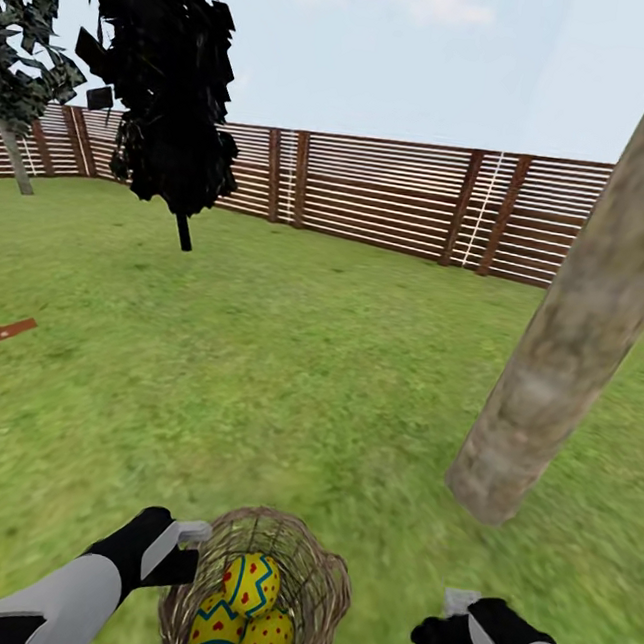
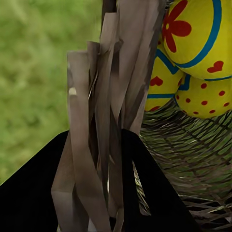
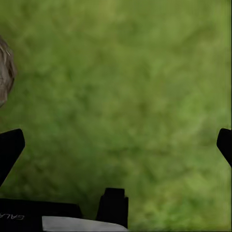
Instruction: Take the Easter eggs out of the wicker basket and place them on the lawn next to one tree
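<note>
- Our left gripper (image 2: 99, 159) is clamped on the wall of the wicker basket (image 1: 315, 583): in the left wrist view the two dark fingers (image 2: 34, 193) sit on either side of a bunch of brown wicker strips, pressed against them.
- In the head view our left gripper (image 1: 190, 538) meets the basket's left rim, low in the picture between our arms.
- Our right gripper (image 3: 116, 145) is spread wide with nothing between its fingertips; its wrist view looks down on bare lawn (image 3: 125, 82), with a scrap of the wicker basket at one edge.
- In the head view the right gripper (image 1: 458, 611) hangs well right of the basket, apart from it.
- The three Easter eggs (image 1: 250, 583) lie in the basket, touching one another; the left wrist view shows their red flower, heart and dot marks (image 2: 203, 38) close up.
- Only the head view lets us place the tree (image 1: 574, 323): its thick pale trunk rises from the grass ahead and right of the basket, with a black-foliaged tree (image 1: 171, 72) and the slat fence (image 1: 398, 195) farther off.
</note>
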